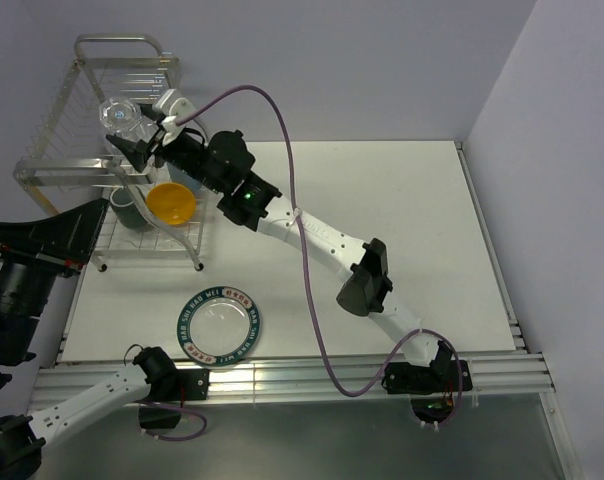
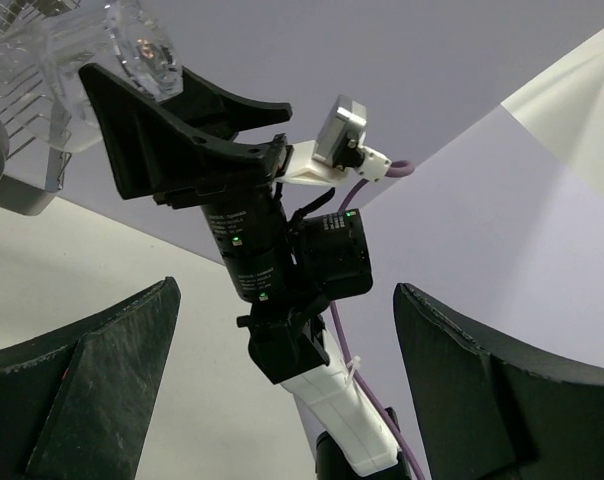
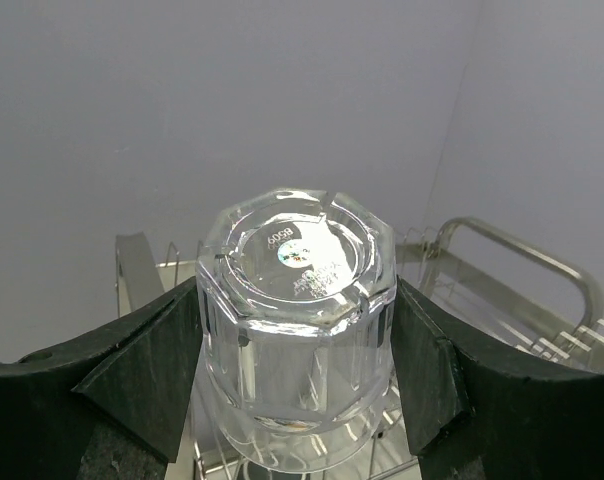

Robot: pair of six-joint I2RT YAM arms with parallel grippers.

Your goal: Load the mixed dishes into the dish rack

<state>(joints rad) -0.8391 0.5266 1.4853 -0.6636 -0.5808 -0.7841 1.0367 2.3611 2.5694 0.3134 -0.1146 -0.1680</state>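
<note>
Right gripper (image 3: 294, 370) is clamped on the small clear glass (image 3: 297, 255), one finger on each flank. The glass is inverted, thick base toward the wrist camera. It hangs over the upper tier of the dish rack (image 1: 57, 165), just on the near side of the rack's looped handle (image 1: 122, 42); cannot tell whether it touches the wire. In the rack's lower tier sits the orange-yellow bowl (image 1: 170, 202), on the right side, with the dark green-grey mug (image 1: 127, 210) just beside it, further in. The right arm's wrist and purple cable (image 1: 307, 270) lean in over the rack's right side, above the bowl. The silver plate with green lettered rim (image 1: 219, 325) lies flat on the table (image 1: 402, 220) in front of the rack, apart from it. Left gripper (image 2: 284, 300) is spread wide and empty, by the rack's near-left corner.
</note>
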